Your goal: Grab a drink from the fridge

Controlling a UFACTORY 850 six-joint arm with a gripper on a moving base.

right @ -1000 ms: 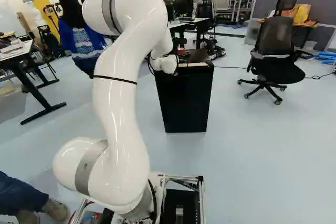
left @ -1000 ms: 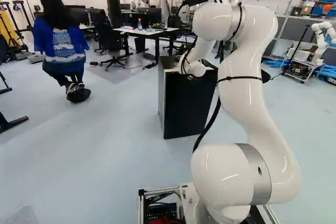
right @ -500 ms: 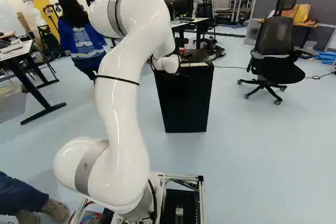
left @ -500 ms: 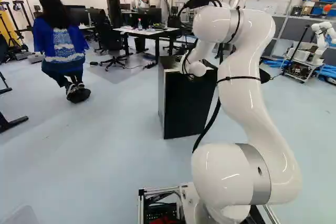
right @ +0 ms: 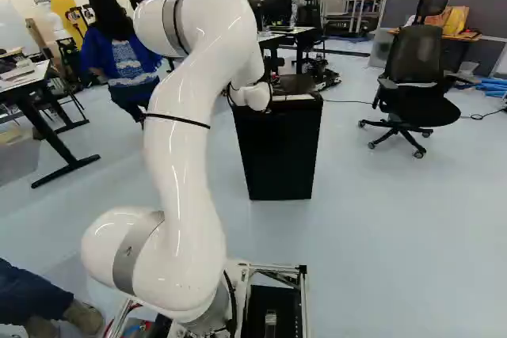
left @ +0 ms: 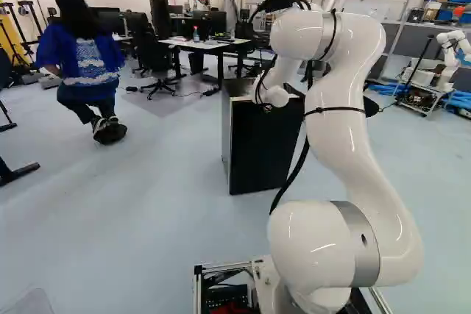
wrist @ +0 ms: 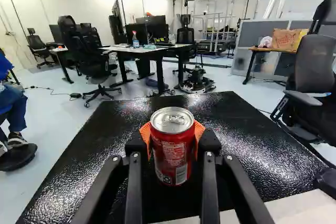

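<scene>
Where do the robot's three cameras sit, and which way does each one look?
Left base view: on the base, behind and left of the arm, which fills its right half, looking ahead, slightly down.
Right base view: behind and right of the arm, here left of the middle, facing the same way.
Wrist view: on the wrist, looking along the gripper, its two fingers around a red can.
Both base views share the arm and the black box.
</scene>
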